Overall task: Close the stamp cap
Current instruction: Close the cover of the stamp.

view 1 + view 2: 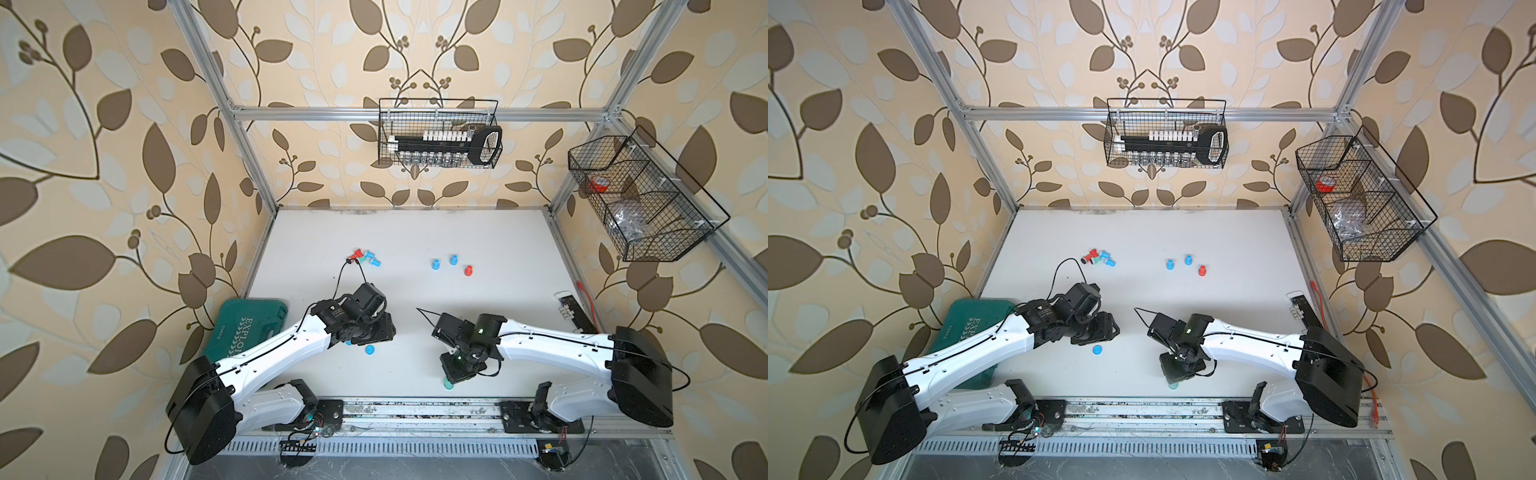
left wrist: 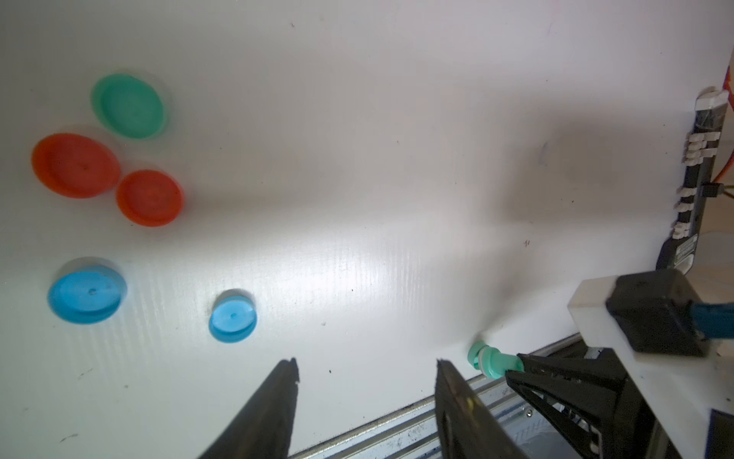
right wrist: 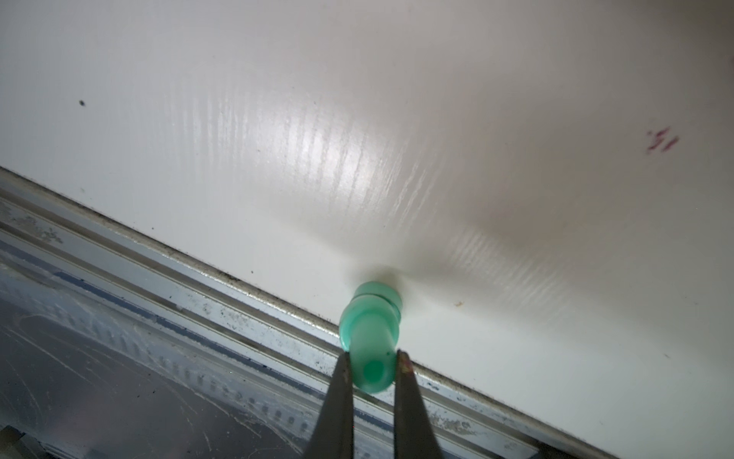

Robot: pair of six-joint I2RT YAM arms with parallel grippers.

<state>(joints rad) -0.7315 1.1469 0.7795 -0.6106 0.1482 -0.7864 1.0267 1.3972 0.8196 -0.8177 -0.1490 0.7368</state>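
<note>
Right wrist view: the right fingers (image 3: pixel 337 397) are clamped on the handle of the green stamp (image 3: pixel 369 337). The stamp's green cap (image 3: pixel 377 292) is at its lower end, against the counter (image 3: pixel 357 139) beside the front rail. In both top views it sits near 5 o'clock. The left fingers (image 2: pixel 274 405) stand apart, empty, and a blue cap (image 1: pixel 369 350) lies near them at 7 o'clock.

Just a partial white "EXPLO" on the green case (image 1: pixel 249 320), smaller print beside it unreadable, nothing else.
</note>
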